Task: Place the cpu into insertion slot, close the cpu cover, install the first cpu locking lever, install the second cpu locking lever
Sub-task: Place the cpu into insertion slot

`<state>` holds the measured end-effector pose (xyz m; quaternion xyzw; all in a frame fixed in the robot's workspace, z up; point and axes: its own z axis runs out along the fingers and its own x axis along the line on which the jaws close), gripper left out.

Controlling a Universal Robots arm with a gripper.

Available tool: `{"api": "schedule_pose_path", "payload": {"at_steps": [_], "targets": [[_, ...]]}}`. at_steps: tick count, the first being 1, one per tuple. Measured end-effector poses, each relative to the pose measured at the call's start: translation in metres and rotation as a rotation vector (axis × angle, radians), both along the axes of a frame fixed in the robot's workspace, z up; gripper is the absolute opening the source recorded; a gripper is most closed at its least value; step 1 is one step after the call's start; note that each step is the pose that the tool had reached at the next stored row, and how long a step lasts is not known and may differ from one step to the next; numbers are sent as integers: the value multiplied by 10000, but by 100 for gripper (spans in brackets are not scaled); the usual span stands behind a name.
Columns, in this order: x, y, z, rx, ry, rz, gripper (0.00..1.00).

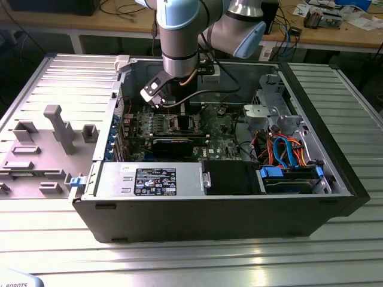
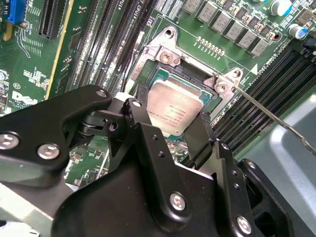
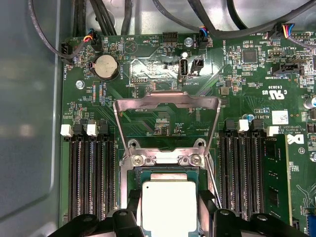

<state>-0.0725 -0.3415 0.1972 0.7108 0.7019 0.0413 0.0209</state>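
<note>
1. Silver-grey cpu (image 2: 173,111) sits between the two black fingers (image 2: 203,131), right over the socket (image 2: 165,76) on the green board (image 3: 247,89). The board lies inside the open case (image 1: 209,221) on the metal counter (image 1: 179,263).
2. Jaws: closed down to the cpu's width, with a finger against each of two opposite edges in both wrist views, so they appear to grip it. I cannot tell whether the chip is fully seated or just above the socket.
3. Cover (image 3: 168,98) stands raised on its hinge beyond the socket, window open, apart from the cpu. A thin lever (image 2: 266,111) juts out free beside the socket.
4. Step in hand, as I judge it: placing the cpu.
   - The chip should be level and square to the socket frame.
   - It should come straight down, with no sideways slide across the contacts.
   - It should be let go only once it lies flat all round.
   - The fingers should keep off the raised cover and the lever.
5. Count: one cpu, one cover, one lever clearly seen, two fingers, two screws (image 3: 138,159) at the hinge, one coin cell (image 3: 104,65).
</note>
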Motion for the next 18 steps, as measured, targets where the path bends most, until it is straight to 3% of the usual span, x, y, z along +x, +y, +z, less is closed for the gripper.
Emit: {"api": "schedule_pose_path", "payload": {"at_steps": [18], "targets": [[0,0,0,1,-1,2,54]]}}
